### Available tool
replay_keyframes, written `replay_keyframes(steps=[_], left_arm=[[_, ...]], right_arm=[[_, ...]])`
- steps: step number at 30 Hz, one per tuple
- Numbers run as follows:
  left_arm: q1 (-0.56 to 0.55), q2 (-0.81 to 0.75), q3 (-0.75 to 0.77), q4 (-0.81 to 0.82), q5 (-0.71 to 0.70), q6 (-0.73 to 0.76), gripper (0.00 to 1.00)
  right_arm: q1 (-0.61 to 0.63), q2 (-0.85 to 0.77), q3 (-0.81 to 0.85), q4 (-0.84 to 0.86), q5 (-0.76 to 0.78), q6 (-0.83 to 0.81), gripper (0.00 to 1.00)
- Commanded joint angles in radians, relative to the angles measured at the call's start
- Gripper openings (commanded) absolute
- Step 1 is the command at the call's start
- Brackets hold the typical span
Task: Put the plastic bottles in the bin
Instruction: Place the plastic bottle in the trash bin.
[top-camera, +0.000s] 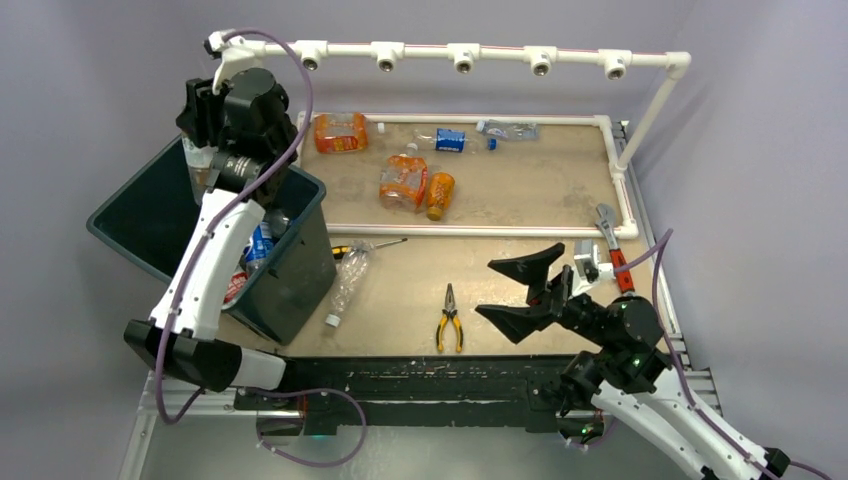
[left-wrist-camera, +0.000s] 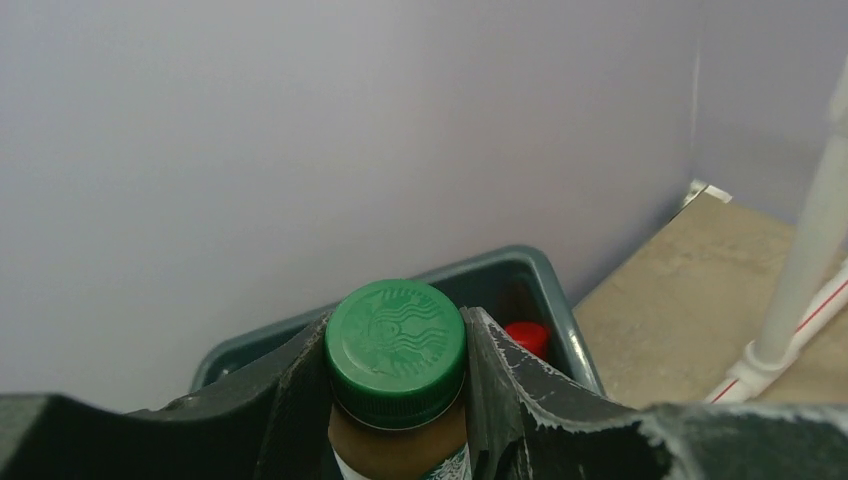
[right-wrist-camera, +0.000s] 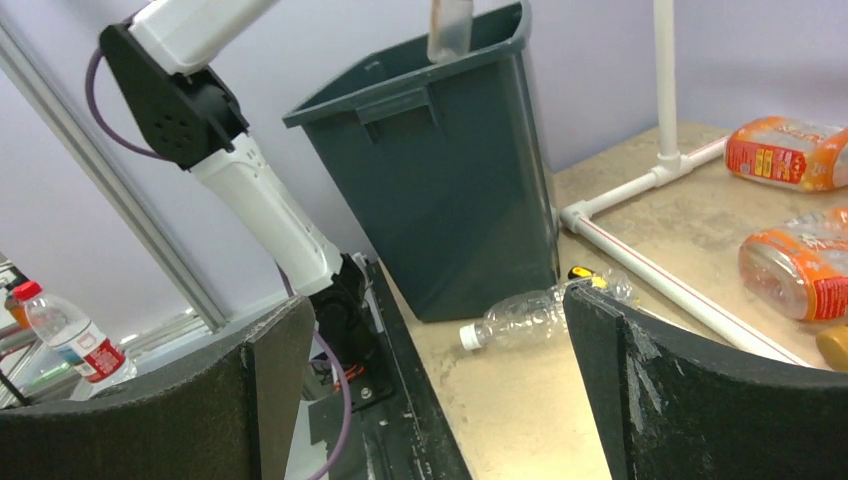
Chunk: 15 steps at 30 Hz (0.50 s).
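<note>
Green-capped bottle (left-wrist-camera: 395, 350), with brown drink in its neck, a sliver of white-and-green label and a wavy emblem embossed on the cap, points cap-first at the left wrist camera. The left arm's fingers (left-wrist-camera: 500, 390) pinch it, one pressed against each side at the cap and neck. From the right wrist view its pale body (right-wrist-camera: 450, 30) hangs over the open mouth of the bin (right-wrist-camera: 450, 200), lower end about level with the rim. This dark teal bin (top-camera: 130, 200) stands at the left end of the bench (top-camera: 400, 310) and already holds bottles with blue and red labels (top-camera: 258, 245); a red cap (left-wrist-camera: 527, 338) shows inside. Just beside the bin's right wall a crushed clear bottle (top-camera: 350, 275) with a white cap lies on the bench, near a yellow-and-black screwdriver (top-camera: 365, 246). Farther back, inside a white pipe frame (top-camera: 480, 230), lie three orange bottles (top-camera: 403, 183), a blue-labelled bottle (top-camera: 450, 140) and a clear one (top-camera: 510, 128). Yellow-handled pliers (top-camera: 450, 320) rest at the near edge. The right arm's fingers (top-camera: 525, 265) are spread wide and hold nothing, near a red-handled wrench (top-camera: 612, 240).
</note>
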Motion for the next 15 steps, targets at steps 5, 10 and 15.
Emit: replay_keyframes(steps=[5, 10, 15], left_arm=[[0.247, -0.034, -0.209, -0.332, 0.093, -0.485, 0.00], [0.277, -0.061, -0.260, -0.439, 0.159, -0.636, 0.00], [0.277, -0.089, -0.235, -0.456, 0.246, -0.726, 0.59]], right_arm=[[0.005, -0.075, 0.005, -0.029, 0.025, -0.019, 0.99], [0.004, -0.066, -0.002, -0.009, 0.020, -0.019, 0.99], [0.005, -0.028, 0.001, -0.002, 0.011, -0.019, 0.99]])
